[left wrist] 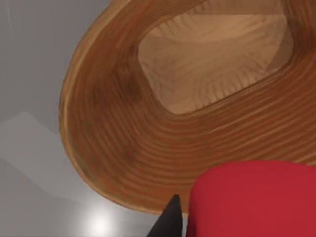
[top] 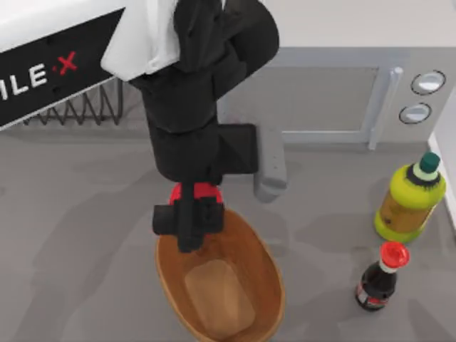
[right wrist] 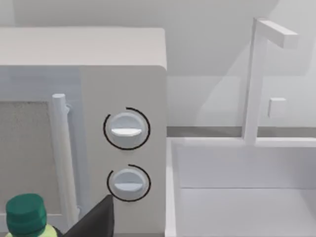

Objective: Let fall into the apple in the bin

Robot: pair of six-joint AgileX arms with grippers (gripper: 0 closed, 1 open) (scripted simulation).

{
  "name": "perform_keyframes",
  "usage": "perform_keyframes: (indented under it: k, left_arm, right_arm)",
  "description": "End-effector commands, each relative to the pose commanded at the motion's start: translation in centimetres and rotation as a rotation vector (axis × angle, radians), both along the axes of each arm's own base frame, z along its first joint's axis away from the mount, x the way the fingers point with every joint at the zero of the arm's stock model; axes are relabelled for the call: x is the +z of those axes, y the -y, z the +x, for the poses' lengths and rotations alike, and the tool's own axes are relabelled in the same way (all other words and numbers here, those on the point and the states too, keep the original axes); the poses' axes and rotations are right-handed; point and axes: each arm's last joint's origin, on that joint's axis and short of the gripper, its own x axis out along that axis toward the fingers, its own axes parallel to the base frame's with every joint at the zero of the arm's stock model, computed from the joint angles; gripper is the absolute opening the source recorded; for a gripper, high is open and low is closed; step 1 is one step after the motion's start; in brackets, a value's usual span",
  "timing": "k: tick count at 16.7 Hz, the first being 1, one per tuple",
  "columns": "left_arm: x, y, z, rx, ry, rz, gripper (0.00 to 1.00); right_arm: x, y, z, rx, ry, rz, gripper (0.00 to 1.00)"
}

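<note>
Left gripper [top: 187, 217] clamped on apple [top: 194, 191], hanging above far rim of bin [top: 267, 267], mid-table. Apple not yet inside. Right arm parked facing microwave [right wrist: 84, 123]. 2 bottles stand at right.

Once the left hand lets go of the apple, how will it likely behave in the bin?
The apple looks round and smooth, so it will probably roll rather than stay put. It hangs over the bin's far rim, so it would likely run down the ribbed slope. The flat bottom and high sides should keep it in.
</note>
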Motion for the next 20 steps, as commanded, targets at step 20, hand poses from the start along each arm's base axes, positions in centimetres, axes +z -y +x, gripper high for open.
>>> perform_keyframes:
  k: [20]
  left_arm:
    - [-6.3,2.6,-2.8,-0.005,0.050,0.040,0.00]
  right_arm:
    - [0.0,0.0,0.0,0.000,0.000,0.000,1.00]
